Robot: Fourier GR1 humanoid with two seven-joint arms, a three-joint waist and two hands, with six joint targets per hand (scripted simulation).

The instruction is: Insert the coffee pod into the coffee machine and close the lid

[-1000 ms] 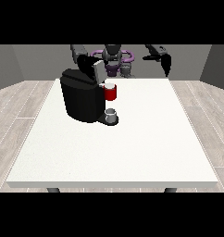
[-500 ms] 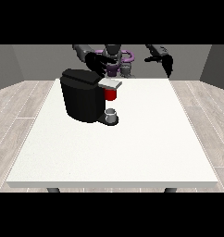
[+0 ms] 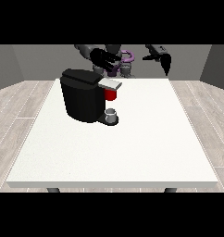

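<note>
- A black coffee machine point(image 3: 84, 99) is seen on the white table point(image 3: 132, 148), near its far-left corner, lid lowered.
- A red thing at the machine point(image 3: 110, 94) sits above a grey thing point(image 3: 111, 113).
- The hand at the view's left point(image 3: 103, 58) is held above the machine, fingers spread.
- The hand at the view's right point(image 3: 164, 59) is raised beyond the table's far edge; its fingers cannot be told.

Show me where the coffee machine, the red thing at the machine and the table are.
coffee machine point(image 3: 82, 99): front view, on its black body.
red thing at the machine point(image 3: 110, 94): front view, on its front, under the grey lid.
table point(image 3: 146, 139): front view, on the bare white top.
</note>
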